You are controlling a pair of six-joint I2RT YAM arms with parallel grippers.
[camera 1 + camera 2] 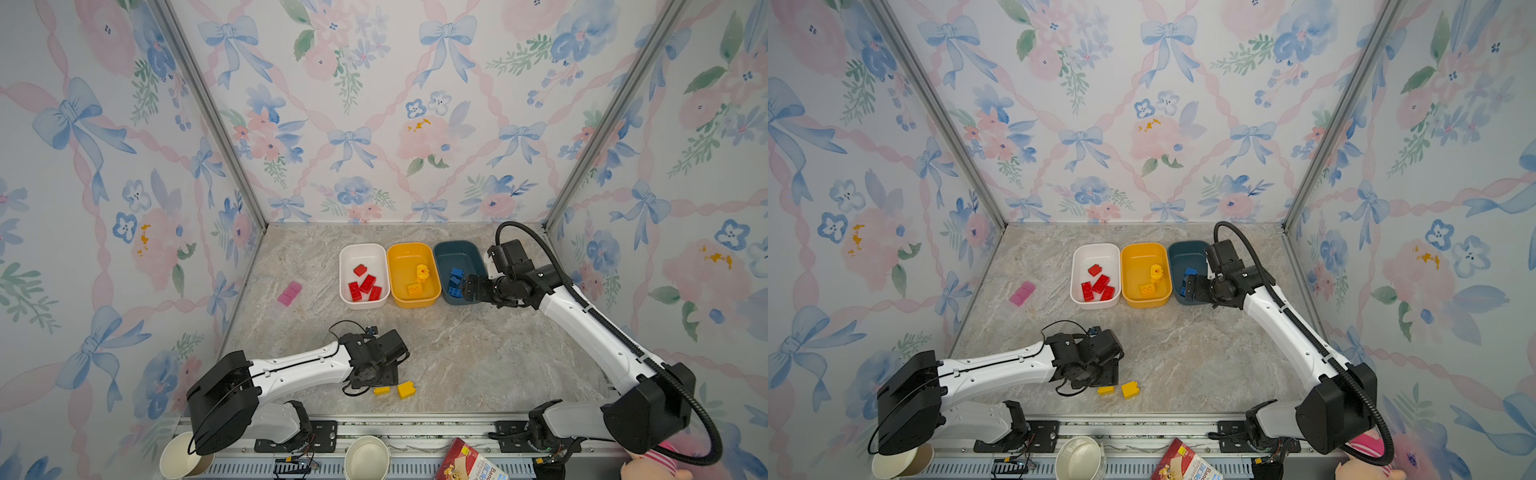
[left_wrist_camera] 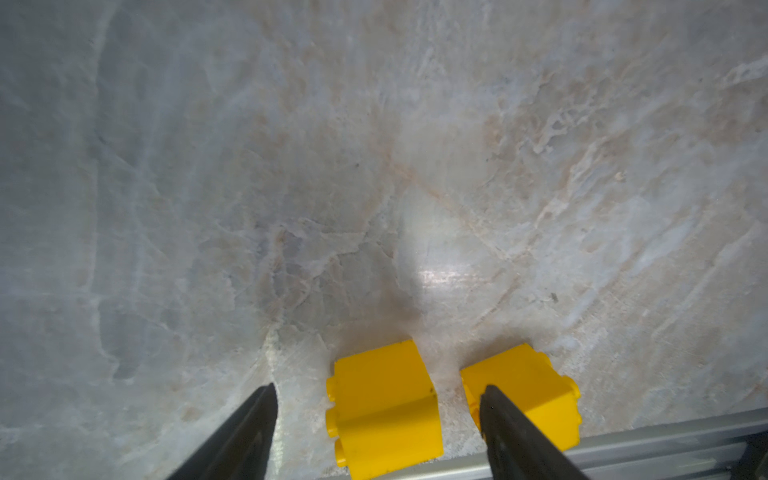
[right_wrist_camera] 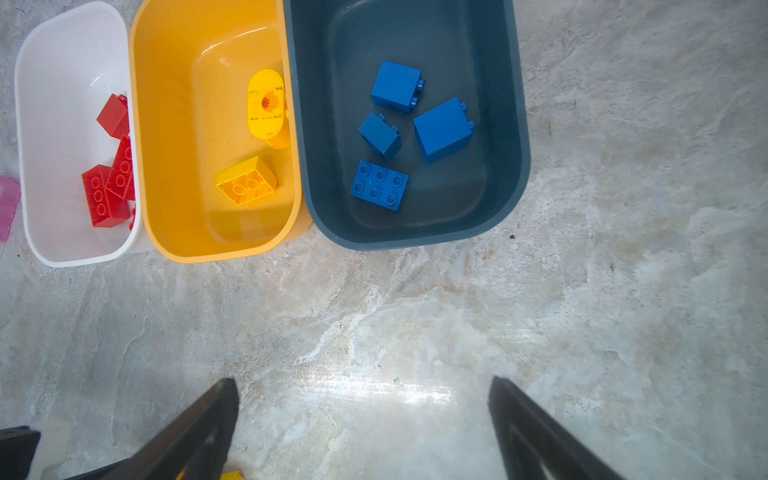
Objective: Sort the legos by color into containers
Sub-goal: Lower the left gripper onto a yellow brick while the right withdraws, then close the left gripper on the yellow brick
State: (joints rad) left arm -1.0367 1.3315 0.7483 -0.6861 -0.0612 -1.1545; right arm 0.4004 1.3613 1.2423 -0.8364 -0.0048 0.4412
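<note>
In mid-frame of both top views, three glossy rounded-rectangular plastic tubs stand in a row: white tub point(image 1: 343, 266) with four red studded bricks point(image 1: 368, 284), yellow-orange tub point(image 1: 392, 266) with two yellow pieces point(image 1: 422, 272), dark teal tub point(image 1: 446, 253) with four blue bricks point(image 1: 456, 274). Lower down, two chunky yellow bricks point(image 1: 405, 390) lie on the marbled tabletop point(image 1: 478, 353), one between the left gripper's point(image 2: 378, 387) parted fingers, ungripped; the right gripper point(image 3: 365, 379) gapes empty.

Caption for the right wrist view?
Open fingers face white tub, yellow tub, teal tub holding red bricks, yellow bricks, blue bricks.
</note>
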